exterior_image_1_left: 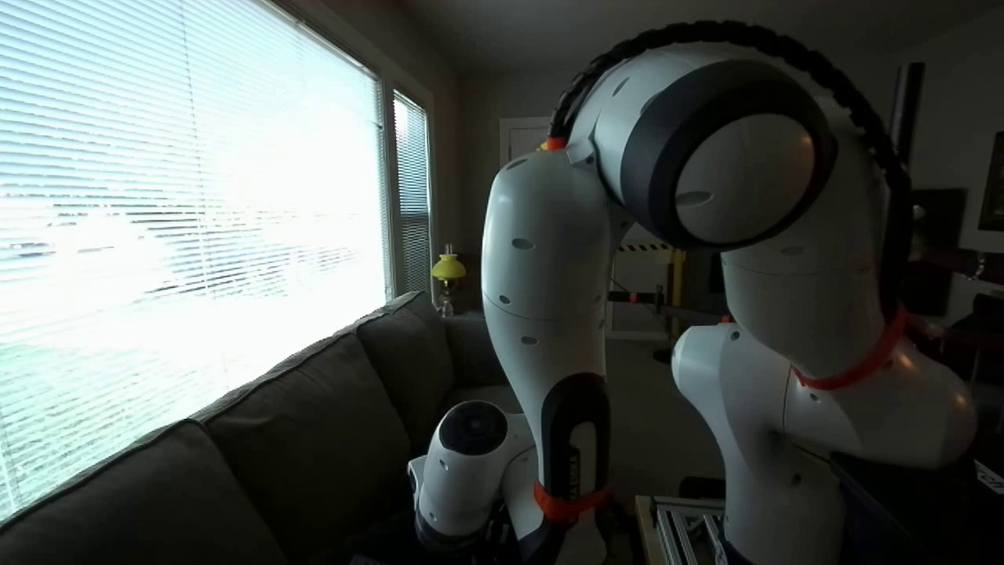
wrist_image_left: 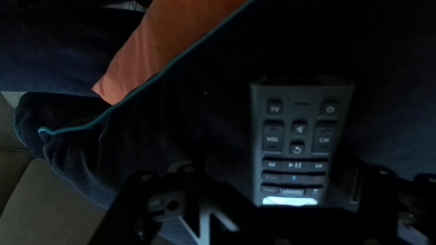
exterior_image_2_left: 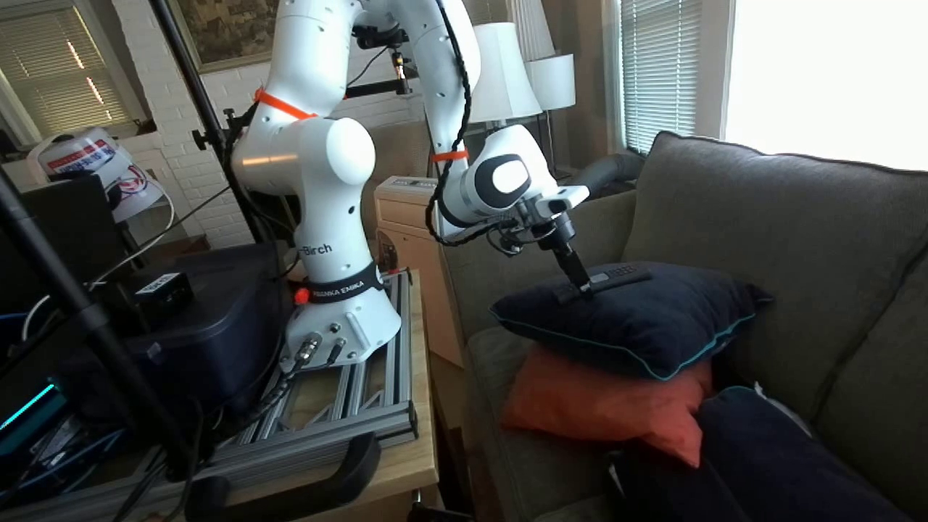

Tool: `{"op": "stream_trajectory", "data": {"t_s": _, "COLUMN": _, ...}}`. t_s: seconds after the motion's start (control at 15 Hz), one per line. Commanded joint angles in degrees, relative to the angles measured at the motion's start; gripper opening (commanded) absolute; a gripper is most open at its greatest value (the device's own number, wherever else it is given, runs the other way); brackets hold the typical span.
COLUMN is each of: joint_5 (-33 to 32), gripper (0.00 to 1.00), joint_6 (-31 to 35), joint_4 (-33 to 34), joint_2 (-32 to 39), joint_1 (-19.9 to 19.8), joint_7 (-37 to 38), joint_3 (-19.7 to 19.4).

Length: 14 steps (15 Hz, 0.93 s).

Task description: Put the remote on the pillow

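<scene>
The remote (exterior_image_2_left: 625,277) is dark with rows of buttons and lies on top of a dark blue pillow (exterior_image_2_left: 652,322) with teal piping in an exterior view. In the wrist view the remote (wrist_image_left: 294,136) shows its button face, with the dark pillow (wrist_image_left: 211,115) around it. My gripper (exterior_image_2_left: 583,288) points down at the near end of the remote, close to the pillow surface. In the wrist view the fingers of the gripper (wrist_image_left: 274,173) stand apart on either side of the remote, with a gap visible on each side. The remote's lower end is hidden behind the gripper.
The blue pillow rests on an orange pillow (exterior_image_2_left: 602,402) on a grey sofa (exterior_image_2_left: 768,217). Another dark pillow (exterior_image_2_left: 768,457) lies nearer on the sofa. The sofa backrest (exterior_image_1_left: 314,424) runs beside the window. A wooden robot stand (exterior_image_2_left: 406,457) is beside the sofa.
</scene>
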Motion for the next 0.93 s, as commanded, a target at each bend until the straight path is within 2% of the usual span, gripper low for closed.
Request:
{"op": "stream_trajectory", "data": {"t_s": 0.0, "joint_5": -0.3, "gripper": 1.0, "joint_6": 3.2, "joint_4": 0.0, "joint_2": 2.7, "joint_1": -1.1, "joint_7": 1.6, "joint_3": -0.1}}
{"op": "stream_trajectory", "data": {"t_s": 0.47, "joint_5": 0.0, "gripper": 1.0, "joint_6": 6.4, "joint_4": 0.6, "joint_2": -1.3, "joint_1": 0.2, "joint_7": 3.3, "joint_3": -2.8}}
{"op": "stream_trajectory", "data": {"t_s": 0.53, "joint_5": 11.5, "gripper": 1.0, "joint_6": 7.6, "joint_4": -2.4, "joint_2": -4.7, "joint_1": -0.3, "joint_7": -7.0, "joint_3": 0.0}}
{"op": "stream_trajectory", "data": {"t_s": 0.6, "joint_5": 3.2, "gripper": 1.0, "joint_6": 7.9, "joint_4": 0.0, "joint_2": -3.3, "joint_1": 0.5, "joint_7": 2.1, "joint_3": -2.8}}
{"op": "stream_trajectory", "data": {"t_s": 0.73, "joint_5": 4.7, "gripper": 1.0, "joint_6": 7.7, "joint_4": -0.2, "joint_2": -6.0, "joint_1": 0.4, "joint_7": 1.4, "joint_3": -2.5}}
{"op": "stream_trajectory", "data": {"t_s": 0.8, "joint_5": 16.3, "gripper": 1.0, "joint_6": 7.8, "joint_4": -2.4, "joint_2": -10.3, "joint_1": -2.1, "joint_7": -9.4, "joint_3": 2.3}}
{"op": "stream_trajectory", "data": {"t_s": 0.87, "joint_5": 7.2, "gripper": 1.0, "joint_6": 7.0, "joint_4": 0.3, "joint_2": -8.4, "joint_1": -1.0, "joint_7": 0.5, "joint_3": -0.9}}
